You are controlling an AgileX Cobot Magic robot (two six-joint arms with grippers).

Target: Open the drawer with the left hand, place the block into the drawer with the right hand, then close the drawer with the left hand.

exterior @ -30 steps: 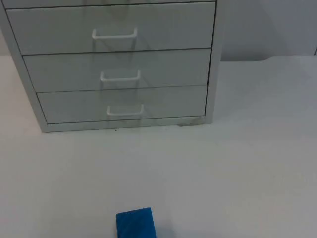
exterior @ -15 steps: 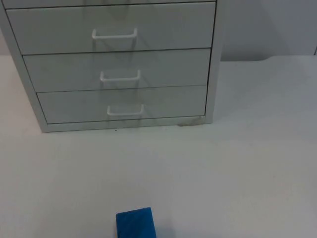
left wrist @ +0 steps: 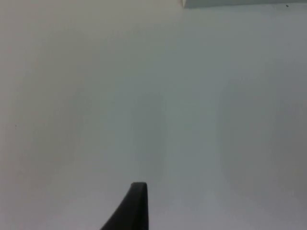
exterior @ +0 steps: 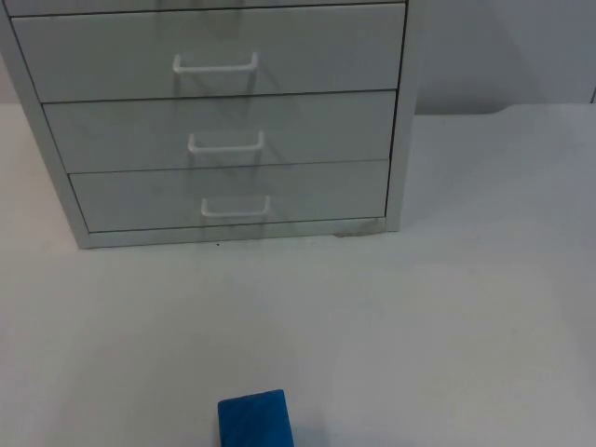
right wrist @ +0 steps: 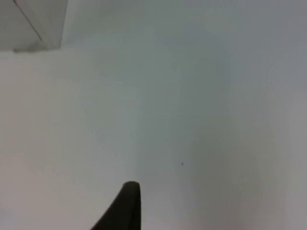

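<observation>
A grey cabinet (exterior: 214, 121) stood at the back of the white table (exterior: 447, 307), showing three drawers, all shut, each with one white handle: top drawer (exterior: 209, 51), middle drawer (exterior: 219, 130), bottom drawer (exterior: 228, 196). One blue block (exterior: 254, 420) lay on the table well in front of it. The left gripper (left wrist: 134, 208) and right gripper (right wrist: 125, 206) each hovered over bare table, holding nothing visible; whether either was open I could not tell.

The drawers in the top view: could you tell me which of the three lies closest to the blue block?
The bottom drawer, lowest in the cabinet; its handle sits nearest the blue block, and the other two are stacked above it.
</observation>
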